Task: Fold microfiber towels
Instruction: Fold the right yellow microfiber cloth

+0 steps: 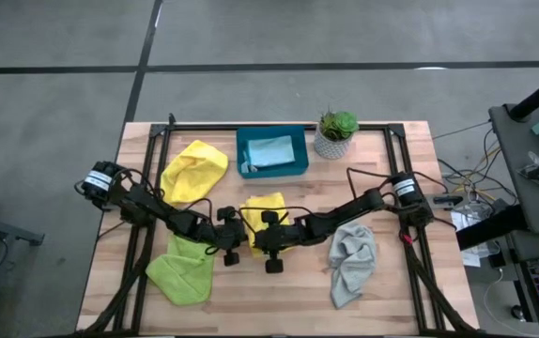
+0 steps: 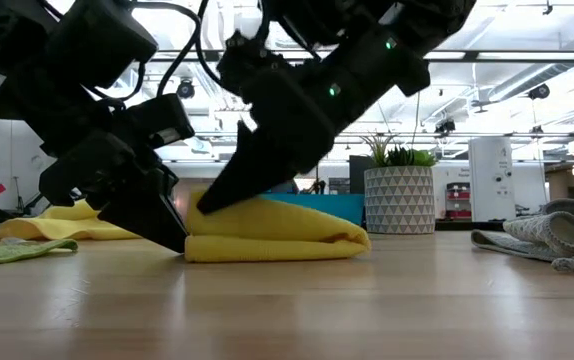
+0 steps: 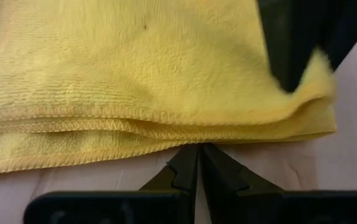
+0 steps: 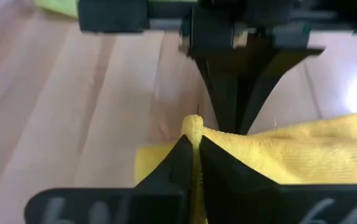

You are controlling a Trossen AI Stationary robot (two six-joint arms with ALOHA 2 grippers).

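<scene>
Both arms have met at the middle of the worktop [image 1: 392, 282], over the folded yellow towel [image 1: 265, 208] that lies between the teal tray [image 1: 271, 169] and the near edge. From table height that towel [image 2: 277, 232] is a low, flat bundle of several layers, its long axis running across the worktop from the left arm's side to the right arm's side, with a rounded fold at the end nearer the potted plant [image 2: 399, 198]. The right gripper [image 4: 194, 149] comes down on it from above and has its fingers pinched fully together on a small ridge of yellow cloth drawn up between them, so it has hold of the towel's near-left corner region. The left gripper [image 3: 198, 163] sits just beside the towel's stitched, layered edge [image 3: 147, 121], its fingers closed on nothing; the cloth lies directly ahead of its tips, barely apart or just touching, and I cannot tell which. Whatever fold comes next seems to hinge on that: the right arm already owns the cloth, while the left is nearest the open hemmed edge and would have to open up before it could take a layer. The other cloths lie spread around: a second yellow towel [image 1: 194, 171] toward the back left, a lime green towel [image 1: 182, 269] at front left, a grey towel [image 1: 352, 263] crumpled at front right, and a light blue towel [image 1: 271, 150] inside the tray.
</scene>
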